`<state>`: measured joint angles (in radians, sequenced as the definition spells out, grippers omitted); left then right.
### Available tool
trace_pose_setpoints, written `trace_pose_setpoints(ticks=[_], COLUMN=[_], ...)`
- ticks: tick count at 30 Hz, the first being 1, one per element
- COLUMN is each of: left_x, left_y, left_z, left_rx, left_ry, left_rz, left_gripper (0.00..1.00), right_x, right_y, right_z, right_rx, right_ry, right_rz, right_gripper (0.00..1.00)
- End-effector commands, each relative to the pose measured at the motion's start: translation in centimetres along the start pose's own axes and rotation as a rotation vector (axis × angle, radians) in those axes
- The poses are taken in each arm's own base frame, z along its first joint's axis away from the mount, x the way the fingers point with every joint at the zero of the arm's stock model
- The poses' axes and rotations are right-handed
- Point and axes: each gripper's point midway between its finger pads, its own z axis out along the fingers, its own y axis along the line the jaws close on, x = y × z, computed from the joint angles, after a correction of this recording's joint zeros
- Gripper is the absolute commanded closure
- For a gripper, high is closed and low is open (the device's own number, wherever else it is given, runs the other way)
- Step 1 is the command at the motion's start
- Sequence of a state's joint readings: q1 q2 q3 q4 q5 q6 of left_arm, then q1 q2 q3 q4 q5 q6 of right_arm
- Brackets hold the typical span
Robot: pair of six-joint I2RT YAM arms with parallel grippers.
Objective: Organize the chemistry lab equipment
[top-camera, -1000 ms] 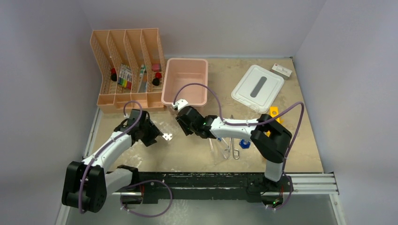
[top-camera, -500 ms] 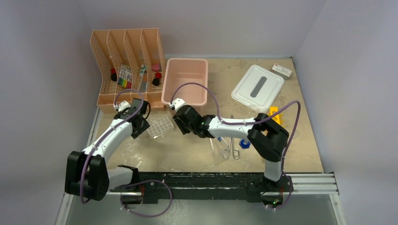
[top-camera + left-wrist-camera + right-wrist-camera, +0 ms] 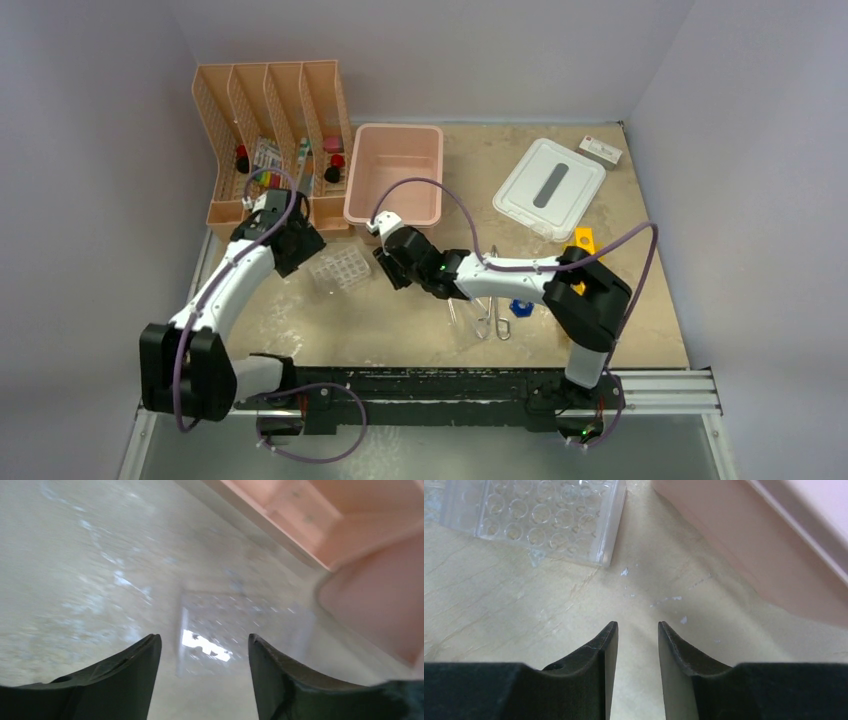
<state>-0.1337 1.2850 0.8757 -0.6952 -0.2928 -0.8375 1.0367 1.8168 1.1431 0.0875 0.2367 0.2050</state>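
The clear multi-hole tube tray (image 3: pixel 340 268) lies flat on the table between my grippers; it also shows in the right wrist view (image 3: pixel 544 515) and blurred in the left wrist view (image 3: pixel 240 625). My left gripper (image 3: pixel 303 250) (image 3: pixel 205 642) is open and empty, just left of the tray. My right gripper (image 3: pixel 384 264) (image 3: pixel 637 626) is open and empty, just right of the tray, above bare table. Metal forceps (image 3: pixel 490 320), thin clear rods (image 3: pixel 455 315) and a blue-capped tube (image 3: pixel 520 306) lie under the right arm. The yellow holed rack (image 3: pixel 583 240) sits partly behind that arm.
The pink bin (image 3: pixel 395 175) (image 3: pixel 774 555) (image 3: pixel 380 615) stands just beyond both grippers. The peach file organizer (image 3: pixel 270 140) (image 3: pixel 320 515) is at the far left, the white lid (image 3: pixel 550 188) at the far right, and a small white box (image 3: pixel 600 150) in the far corner.
My left gripper has drawn back from the table's middle toward the organizer, uncovering the clear tray, which now lies free. My right gripper has barely shifted.
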Motion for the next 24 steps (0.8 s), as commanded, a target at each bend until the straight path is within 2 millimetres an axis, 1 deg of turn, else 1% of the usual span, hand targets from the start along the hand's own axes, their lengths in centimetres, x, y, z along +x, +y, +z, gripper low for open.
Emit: trace_pose_setpoints(ticks=[1, 4, 7, 10, 13, 15, 20, 22, 24], left_x=[2.1, 3.9, 5.0, 6.8, 9.0, 9.7, 8.3, 7.2, 6.3], left_y=[-5.8, -7.4, -8.6, -8.6, -7.6, -7.1, -4.4, -3.0, -2.4], left_z=[-5.3, -6.4, -6.8, -6.3, -4.9, -3.8, -0.2, 0.8, 1.2], left_rx=[0.379, 0.473, 0.496, 0.444, 0.389, 0.362, 0.155, 0.056, -0.004], left_ry=[0.143, 0.202, 0.203, 0.207, 0.237, 0.245, 0.123, 0.063, 0.019], left_rz=[-0.008, -0.052, -0.059, -0.046, -0.055, -0.052, 0.006, 0.018, 0.030], left_gripper=[0.31, 0.27, 0.27, 0.27, 0.27, 0.28, 0.28, 0.28, 0.28], right_x=[-2.6, -2.3, -1.8, -1.3, -0.9, -0.8, -0.5, -0.6, -0.4], right_y=[0.1, -0.7, -1.4, -2.0, -2.2, -2.2, -2.4, -2.8, -3.1], right_z=[-2.9, -3.9, -4.5, -4.6, -4.6, -4.7, -4.8, -5.0, -5.3], right_rx=[-0.018, 0.013, 0.040, 0.062, 0.069, 0.070, 0.076, 0.094, 0.105], right_ry=[-0.090, -0.094, -0.099, -0.094, -0.086, -0.084, -0.081, -0.082, -0.079], right_rz=[0.060, 0.096, 0.135, 0.150, 0.159, 0.167, 0.164, 0.161, 0.156], right_gripper=[0.62, 0.60, 0.58, 0.58, 0.58, 0.58, 0.58, 0.58, 0.58])
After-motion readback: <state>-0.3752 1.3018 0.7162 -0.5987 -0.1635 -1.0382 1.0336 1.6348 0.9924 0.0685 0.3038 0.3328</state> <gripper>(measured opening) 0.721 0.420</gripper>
